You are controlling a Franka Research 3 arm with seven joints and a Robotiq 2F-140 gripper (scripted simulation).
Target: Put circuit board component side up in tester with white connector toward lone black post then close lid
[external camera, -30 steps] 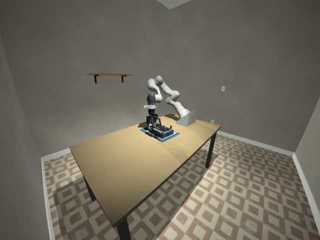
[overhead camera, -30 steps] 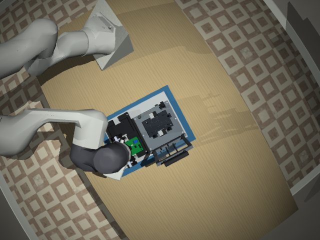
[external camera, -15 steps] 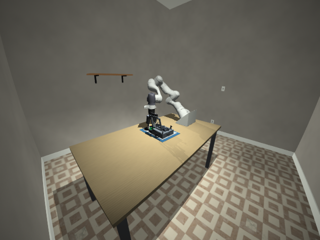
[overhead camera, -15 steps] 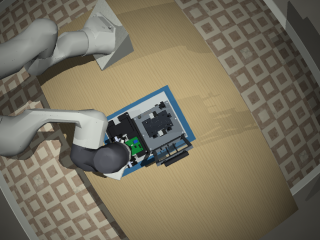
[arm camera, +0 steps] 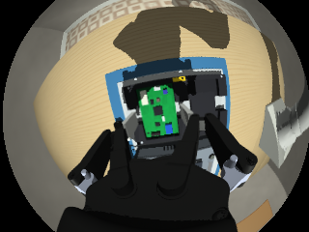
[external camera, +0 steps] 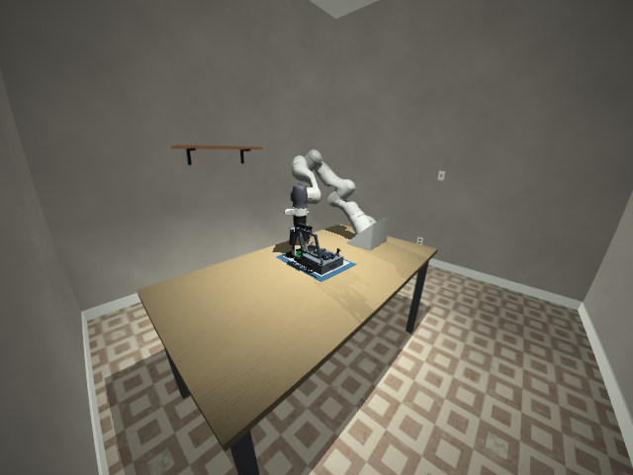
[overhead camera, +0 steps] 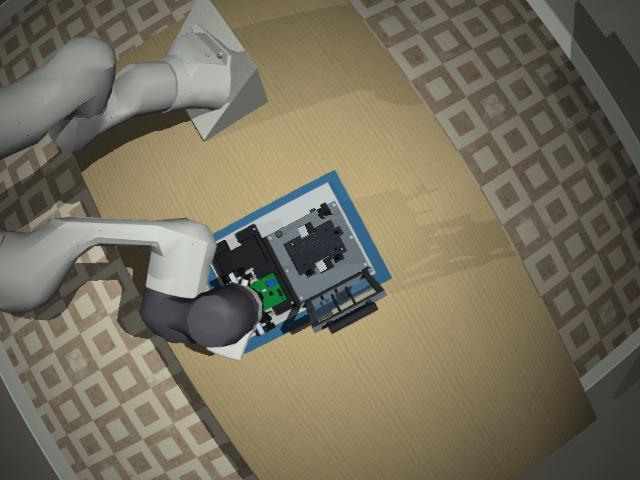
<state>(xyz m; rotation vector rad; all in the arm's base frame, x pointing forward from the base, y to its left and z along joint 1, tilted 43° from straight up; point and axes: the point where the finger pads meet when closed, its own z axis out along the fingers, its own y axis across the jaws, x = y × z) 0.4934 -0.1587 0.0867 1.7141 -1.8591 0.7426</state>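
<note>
The green circuit board [overhead camera: 269, 292] lies component side up in the black tray [overhead camera: 242, 258], on the left part of the blue mat. It also shows in the wrist view [arm camera: 158, 111], with a small blue part near its lower edge. My gripper [arm camera: 157, 114] hangs above the tray, partly open, with one finger on each side of the board as seen from above. I cannot tell whether the fingers touch the board. The grey tester [overhead camera: 317, 253] stands beside the tray with its black nest bare. Its lid [overhead camera: 345, 305] is swung open at the front. A black post [overhead camera: 324, 210] stands at the tester's far corner.
The blue mat [overhead camera: 361, 227] lies on the wooden table under the tray and the tester. The arm's grey base mount [overhead camera: 222, 77] sits at the back of the table. The raised lid frame [external camera: 312, 243] stands close beside my gripper [external camera: 299, 236].
</note>
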